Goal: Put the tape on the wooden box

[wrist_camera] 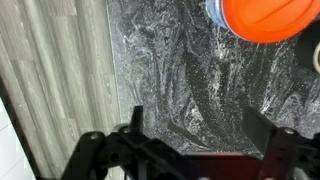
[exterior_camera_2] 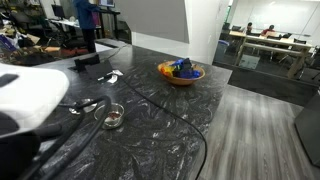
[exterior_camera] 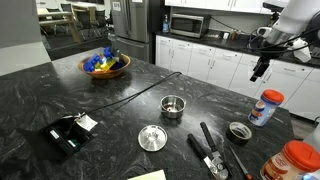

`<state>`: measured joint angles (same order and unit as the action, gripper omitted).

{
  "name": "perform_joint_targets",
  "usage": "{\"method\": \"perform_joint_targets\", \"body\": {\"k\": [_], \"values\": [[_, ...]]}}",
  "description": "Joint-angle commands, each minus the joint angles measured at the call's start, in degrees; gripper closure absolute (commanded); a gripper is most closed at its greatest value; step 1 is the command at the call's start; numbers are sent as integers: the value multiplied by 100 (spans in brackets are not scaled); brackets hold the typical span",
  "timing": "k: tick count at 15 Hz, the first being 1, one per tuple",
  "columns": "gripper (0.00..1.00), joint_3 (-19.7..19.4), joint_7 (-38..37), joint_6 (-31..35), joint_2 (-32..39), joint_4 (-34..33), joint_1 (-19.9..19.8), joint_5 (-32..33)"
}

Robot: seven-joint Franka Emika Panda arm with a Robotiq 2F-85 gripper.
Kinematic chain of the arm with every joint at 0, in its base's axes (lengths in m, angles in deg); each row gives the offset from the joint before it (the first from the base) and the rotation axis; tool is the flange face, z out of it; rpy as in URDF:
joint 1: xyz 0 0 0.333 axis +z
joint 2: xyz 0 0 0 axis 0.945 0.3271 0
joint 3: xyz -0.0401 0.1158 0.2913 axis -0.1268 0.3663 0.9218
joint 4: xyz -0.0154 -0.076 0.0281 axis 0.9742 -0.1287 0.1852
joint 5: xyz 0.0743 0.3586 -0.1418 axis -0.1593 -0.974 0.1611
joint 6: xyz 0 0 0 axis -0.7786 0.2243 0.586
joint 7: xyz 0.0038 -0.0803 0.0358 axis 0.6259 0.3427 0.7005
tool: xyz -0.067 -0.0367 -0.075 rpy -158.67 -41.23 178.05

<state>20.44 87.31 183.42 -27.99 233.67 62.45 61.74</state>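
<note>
The tape is a small dark ring lying flat on the black marble counter, right of the steel cup. My gripper hangs high above the counter's far right side, well above and behind the tape. In the wrist view the gripper is open and empty, looking down on bare counter near its edge. A pale wood-coloured corner shows at the bottom edge of an exterior view; it may be the wooden box. The tape just shows at the right edge of the wrist view.
A flat steel lid, a black-handled tool, a red-capped bottle and an orange-lidded jar surround the tape. A bowl and a cable lie farther off. A black device sits left.
</note>
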Motion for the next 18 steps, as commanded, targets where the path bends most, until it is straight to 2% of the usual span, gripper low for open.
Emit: {"method": "perform_joint_targets", "body": {"k": [1,7,13,15,18], "values": [[0,-16,10,-49,4,-19,68,-19],[0,-58,205,-231,-52,-87,404,-322],[0,-132,893,-450,-50,-8,1240,-1191],[0,29,667,-327,-5,2,1147,-1114],[0,35,665,-328,-1,4,1172,-1118]]}}
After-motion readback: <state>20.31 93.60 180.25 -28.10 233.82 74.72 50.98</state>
